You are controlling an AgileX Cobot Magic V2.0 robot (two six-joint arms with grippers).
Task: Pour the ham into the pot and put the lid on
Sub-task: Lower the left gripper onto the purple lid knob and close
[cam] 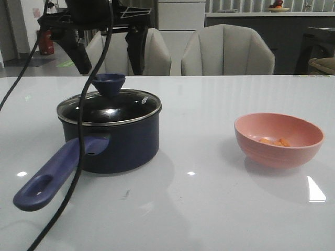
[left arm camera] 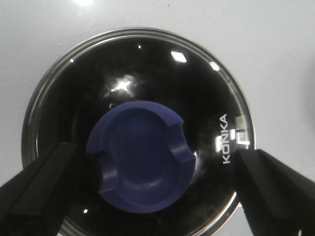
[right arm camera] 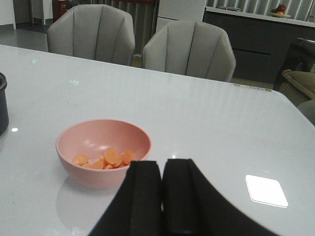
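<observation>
The lid's blue knob (left arm camera: 139,156) sits directly under our left hand (cam: 107,65), whose fingers are spread wide, one to each side of it, gripping nothing. The glass lid (cam: 110,107) still covers the pot (cam: 118,141). Our right hand (right arm camera: 161,196), fingers pressed together and empty, hangs just behind the pink bowl (right arm camera: 103,150), where the ham (right arm camera: 104,159) remains unpoured. We judge nothing is done yet.

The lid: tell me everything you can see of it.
The lid is round, dark glass with a metal rim, white KONKA lettering near its edge and a blue flared knob at its centre. It sits level on the navy pot, closing it. The left claw hangs open above, fingers either side of the knob, touching nothing.
</observation>
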